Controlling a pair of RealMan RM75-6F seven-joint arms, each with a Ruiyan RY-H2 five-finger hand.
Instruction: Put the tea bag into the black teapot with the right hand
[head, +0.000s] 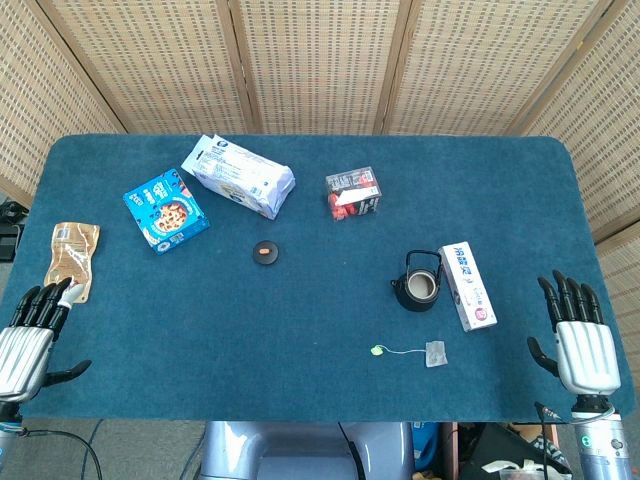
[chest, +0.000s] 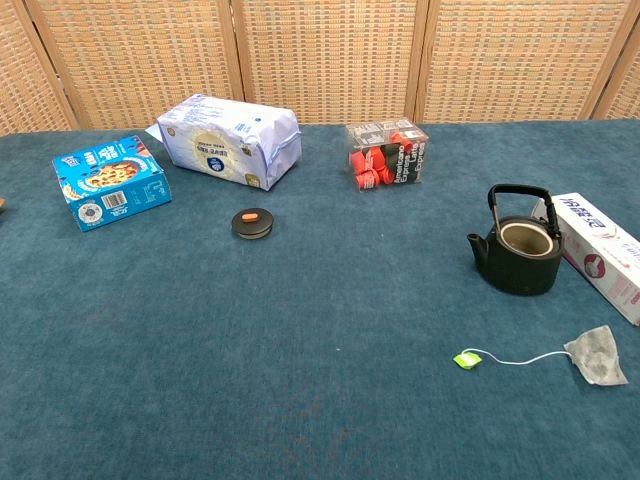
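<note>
**Tea bag lies flat on the counter beside the open black teapot**

The counter (head: 300, 320) is covered in dark blue cloth, with woven screens behind it. Taking the black teapot (chest: 520, 255) as the landmark: far to its left and further back lies a white bag (chest: 228, 140) on its side, with a blue box (chest: 110, 182) further left again. A tan pouch (head: 73, 258) sits at the counter's far left edge, seen only in the head view. Just to the teapot's right, almost touching it, lies a long white carton (chest: 605, 255). Behind the teapot and to its left stands a clear pack of red and black items (chest: 388, 155). Well to the left of the teapot rests a small round black lid (chest: 253, 223) with an orange knob.

The teapot stands upright, lidless, its handle raised and its spout pointing left. The tea bag (chest: 597, 356) lies in front of it, slightly to the right, nothing between the two. It is a pale grey pouch, with a thin white string running left to a small green tag (chest: 467, 359).

The right hand (head: 578, 340) hovers above the counter's near right corner, to the right of the tea bag, fingers spread and holding nothing. The left hand (head: 28, 340) hovers above the near left corner, far from the teapot, likewise released, its fingertips over the pouch.
</note>
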